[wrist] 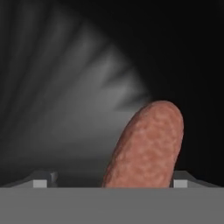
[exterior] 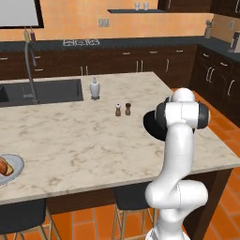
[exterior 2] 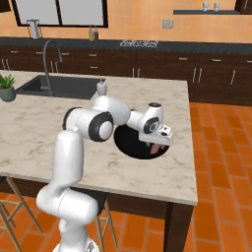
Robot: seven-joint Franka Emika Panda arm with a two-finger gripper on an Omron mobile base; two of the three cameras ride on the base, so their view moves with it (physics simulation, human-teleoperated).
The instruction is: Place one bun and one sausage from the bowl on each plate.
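The black bowl (exterior 2: 129, 143) sits on the island near its right edge; in the left base view the bowl (exterior: 151, 123) is partly hidden behind my arm. My gripper (exterior 2: 157, 145) is lowered into it over a reddish-brown sausage (exterior 2: 156, 147). In the hand view the sausage (wrist: 146, 146) stands between my fingertips (wrist: 43, 181), close to the right one and with a gap on the left, so the gripper (wrist: 113, 181) is open around it. One blue-rimmed plate (exterior: 13, 169) lies at the island's front left edge with a brown bun (exterior: 4, 166) on it.
Salt and pepper shakers (exterior: 123, 109) stand mid-island, a white soap dispenser (exterior: 94, 88) beside the sink (exterior: 44, 91) with its tall faucet (exterior: 31, 70). A potted plant (exterior 2: 7, 87) is at the far left. Dark stools (exterior: 133, 199) sit under the counter's front edge.
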